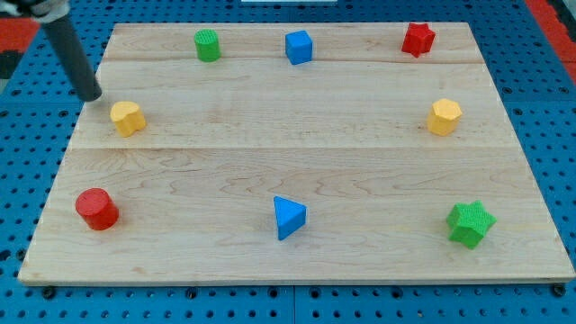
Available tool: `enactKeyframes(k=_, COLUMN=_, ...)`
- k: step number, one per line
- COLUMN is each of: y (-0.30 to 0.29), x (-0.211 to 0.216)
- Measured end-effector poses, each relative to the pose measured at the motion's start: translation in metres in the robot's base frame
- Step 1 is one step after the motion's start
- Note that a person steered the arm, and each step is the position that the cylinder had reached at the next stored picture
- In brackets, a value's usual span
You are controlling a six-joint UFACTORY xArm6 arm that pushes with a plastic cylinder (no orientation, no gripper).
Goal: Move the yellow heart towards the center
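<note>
my tip [93, 96] just upper-left of yellow heart [127, 118], apart (no gripper fitted, nothing held).

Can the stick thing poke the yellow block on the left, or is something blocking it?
Probably yes. My tip sits just up and left of the yellow heart, with only bare wooden board between them. The red cylinder stands well below, out of the way.

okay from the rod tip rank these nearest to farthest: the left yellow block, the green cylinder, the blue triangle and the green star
From my tip, at the view's upper left:
1. Left yellow block, just to the tip's lower right.
2. Green cylinder, top edge, left of middle.
3. Blue triangle, bottom middle.
4. Green star, bottom right corner.
</note>
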State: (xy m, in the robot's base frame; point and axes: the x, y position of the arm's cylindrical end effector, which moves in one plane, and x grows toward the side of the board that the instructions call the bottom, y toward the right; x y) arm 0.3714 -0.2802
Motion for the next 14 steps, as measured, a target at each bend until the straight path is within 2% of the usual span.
enactKeyframes(k=1, y=0.000, x=0.023)
enactKeyframes(k=2, y=0.002, x=0.023)
enactKeyframes(k=3, y=0.031, x=0.029)
enactKeyframes(k=13, y=0.126, x=0.030)
enactKeyframes(k=14, y=0.126, x=0.074)
